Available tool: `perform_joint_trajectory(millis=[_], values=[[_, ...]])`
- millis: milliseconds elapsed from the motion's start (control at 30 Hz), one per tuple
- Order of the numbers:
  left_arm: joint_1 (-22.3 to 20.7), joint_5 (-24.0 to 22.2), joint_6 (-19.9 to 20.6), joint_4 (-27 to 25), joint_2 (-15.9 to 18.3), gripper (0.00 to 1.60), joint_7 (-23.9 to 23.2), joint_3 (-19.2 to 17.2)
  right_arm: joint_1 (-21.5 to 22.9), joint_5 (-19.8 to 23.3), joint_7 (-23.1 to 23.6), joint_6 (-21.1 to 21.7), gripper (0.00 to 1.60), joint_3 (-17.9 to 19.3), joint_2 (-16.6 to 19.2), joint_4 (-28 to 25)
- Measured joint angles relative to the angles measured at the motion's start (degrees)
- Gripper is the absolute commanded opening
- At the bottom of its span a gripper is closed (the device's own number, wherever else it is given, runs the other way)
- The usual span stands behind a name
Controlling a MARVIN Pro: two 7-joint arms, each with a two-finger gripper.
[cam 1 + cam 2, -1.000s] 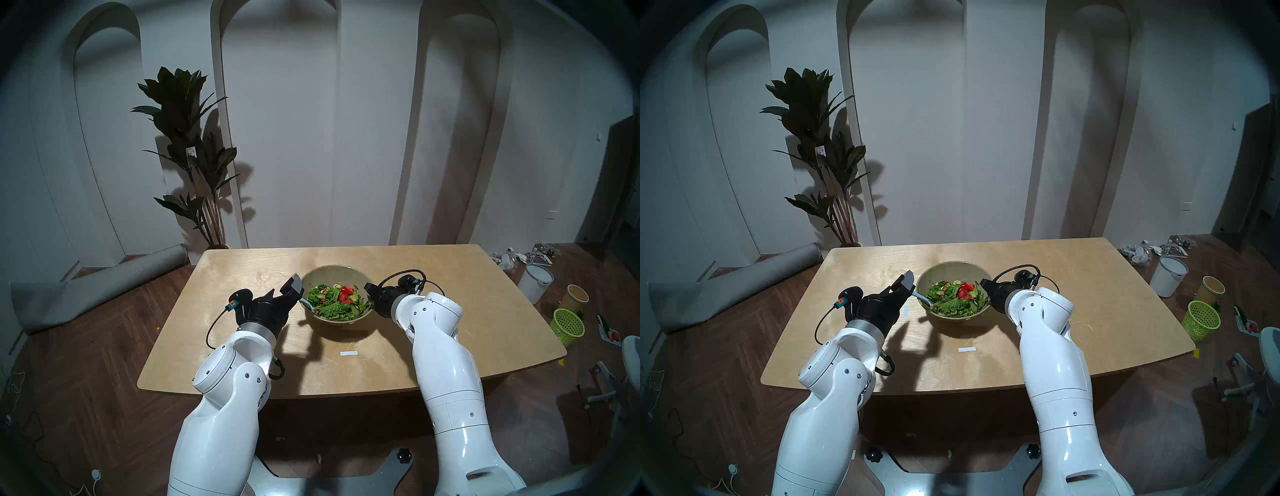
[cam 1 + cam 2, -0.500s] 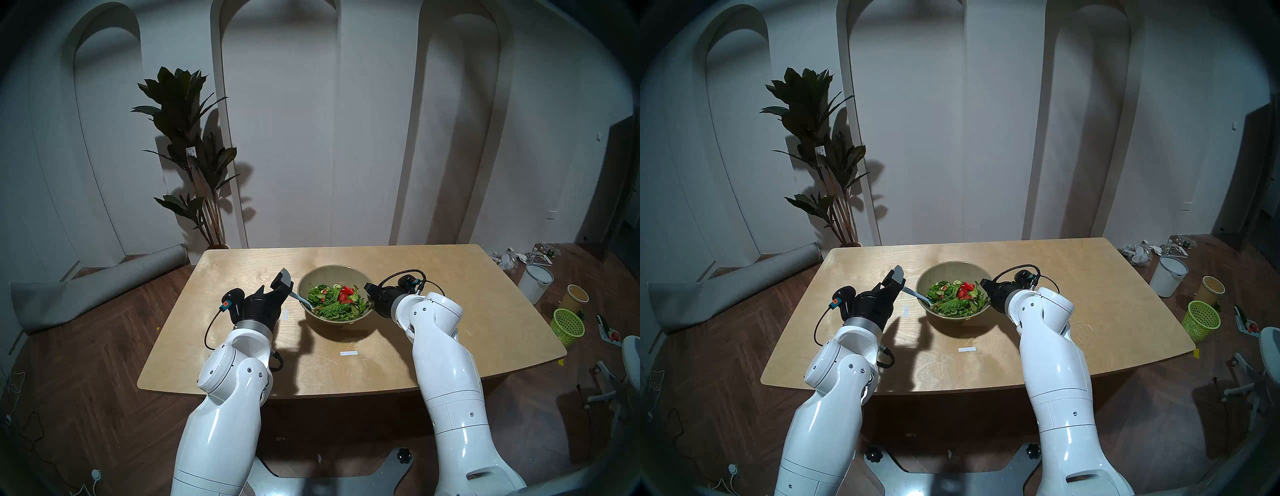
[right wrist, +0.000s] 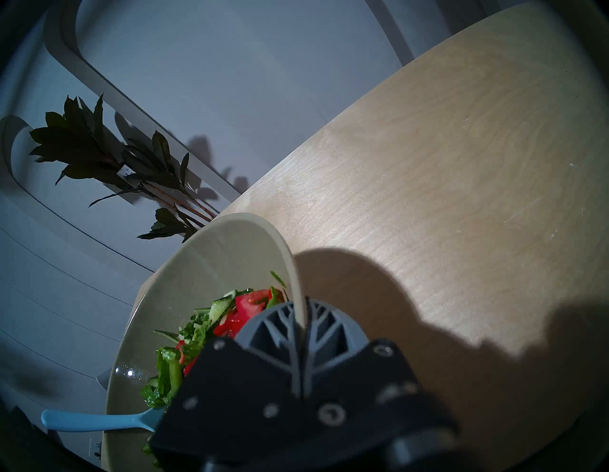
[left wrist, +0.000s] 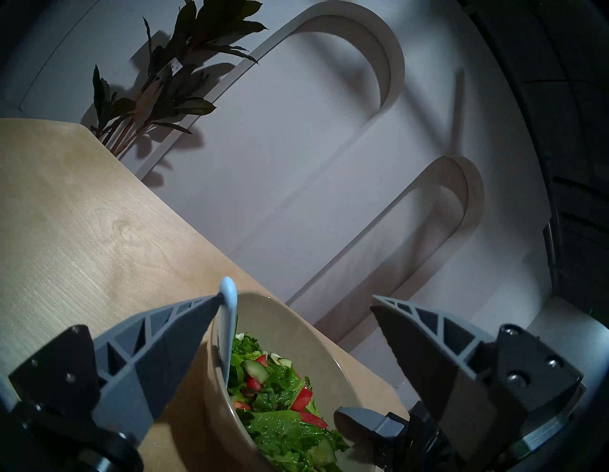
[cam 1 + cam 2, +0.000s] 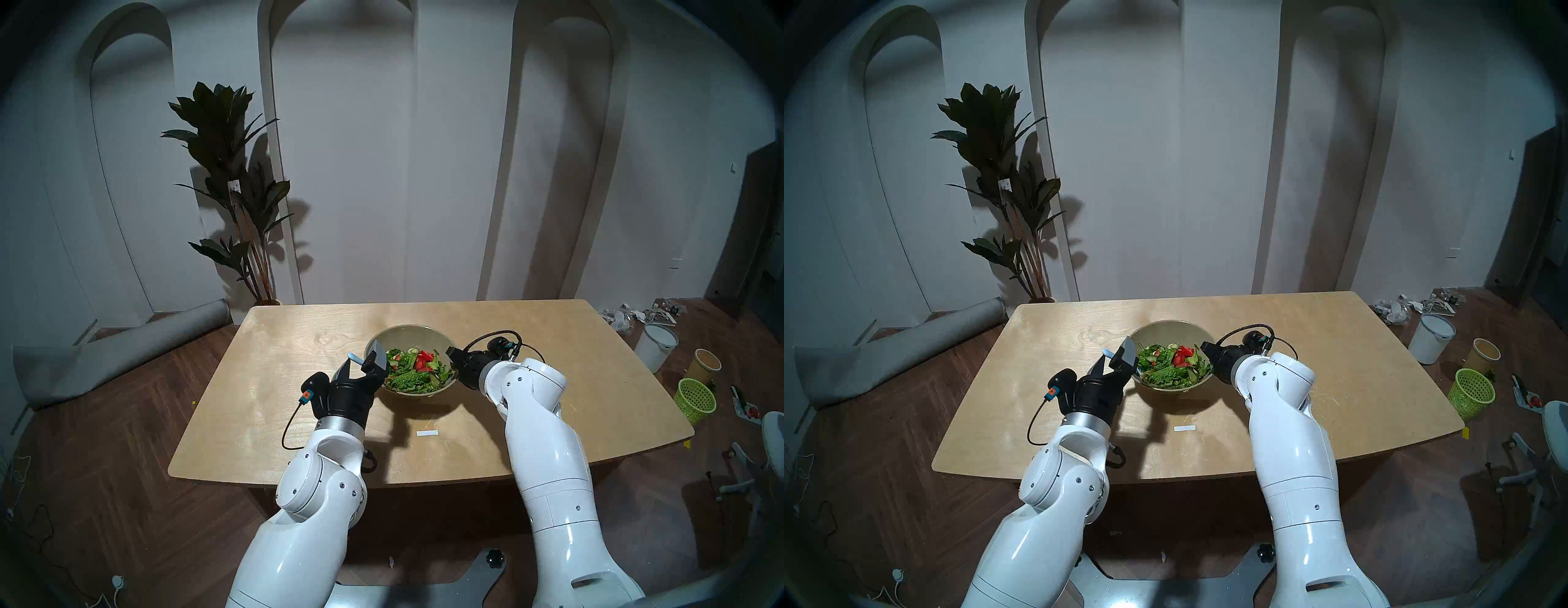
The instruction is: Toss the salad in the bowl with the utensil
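While its fingers [image 4: 184, 333] stand wide apart with nothing gripped, the left gripper [image 4: 293, 316] frames the pale blue utensil [image 4: 227, 326], whose rounded handle end touches or lies just beside the tip of one finger; the other finger waits well clear across the bowl, a stance that reads as lining up for a grasp on the handle. Leaning on the near-left rim with its head buried in the leaves, the utensil offers only its handle. Opposite, the right gripper [image 3: 301, 329] is pinched tight on the beige bowl [image 3: 214, 250], one finger inside the wall and one outside, apparently to steady it against the push of tossing. Heaped toward the robot's side of the bowl, the salad [image 5: 418, 367] of green leaves, cucumber and red pieces looks unmixed by any stroke now under way. Bowl and arms occupy the middle of the pale wooden worktop [image 5: 530, 339], with a small white strip [image 5: 427, 433] lying near its front edge
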Motion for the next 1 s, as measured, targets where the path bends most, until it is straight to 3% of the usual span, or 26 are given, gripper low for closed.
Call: perform_joint_trajectory(millis=[433, 1000], values=[[-3.3, 5.0, -5.4, 3.3, -0.2, 1.6, 3.4, 1.6, 0.0, 0.0, 0.0, 0.0, 0.0, 0.0, 0.0, 0.0], [-6.6, 3.9, -2.1, 7.5, -1.2, 1.6, 6.2, 1.6, 0.0, 0.0, 0.0, 0.0, 0.0, 0.0, 0.0, 0.0]])
